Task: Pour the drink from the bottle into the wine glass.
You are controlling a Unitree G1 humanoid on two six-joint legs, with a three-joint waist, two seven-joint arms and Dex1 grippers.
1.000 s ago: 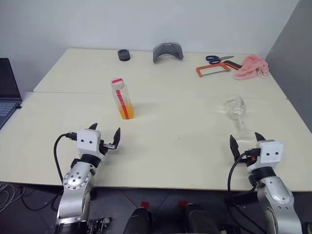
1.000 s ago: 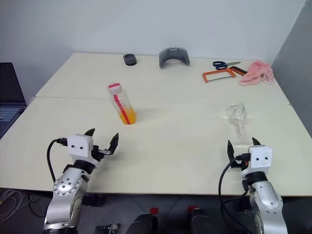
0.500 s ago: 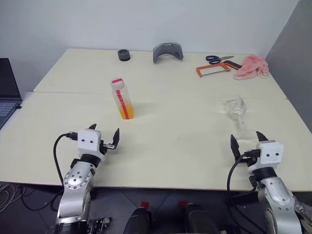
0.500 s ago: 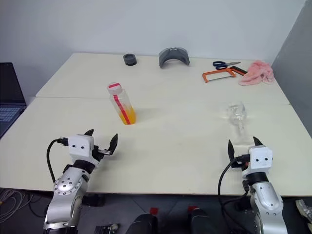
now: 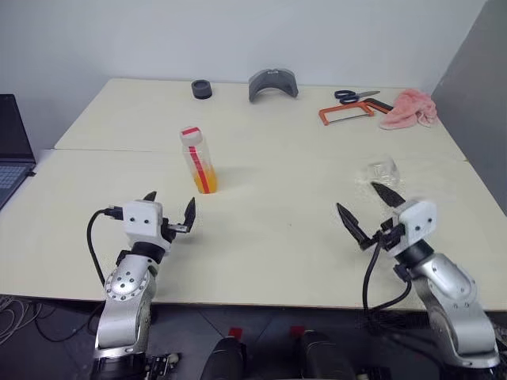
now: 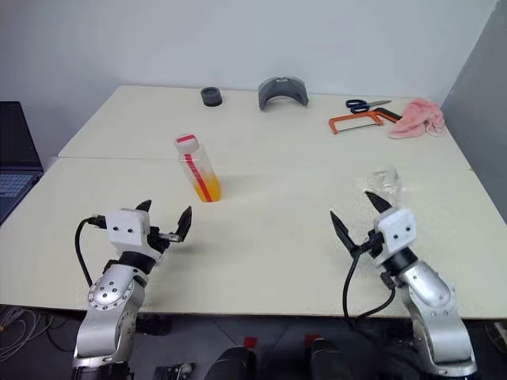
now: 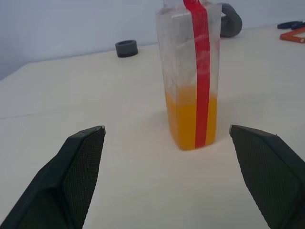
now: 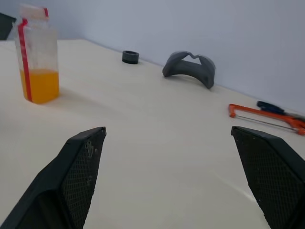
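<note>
Nothing was poured yet: the bottle stood capped on the tabletop just ahead of the left hand, drink inside, the wine glass empty beyond the right hand, both hands spread and holding nothing.

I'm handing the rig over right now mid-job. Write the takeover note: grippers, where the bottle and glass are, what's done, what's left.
Left gripper: open, empty, just short of the bottle and pointing at it.
Right gripper: open, empty, raised over the table and angled toward the middle, close in front of the wine glass.
Bottle: upright on the left half of the table, cap on, the drink filling roughly its lower third.
Wine glass: on the right half, partly hidden behind the right gripper; it looks empty.
Done: nothing grasped, nothing poured.
Left: grasp the bottle, uncap, pour into the glass.
</note>
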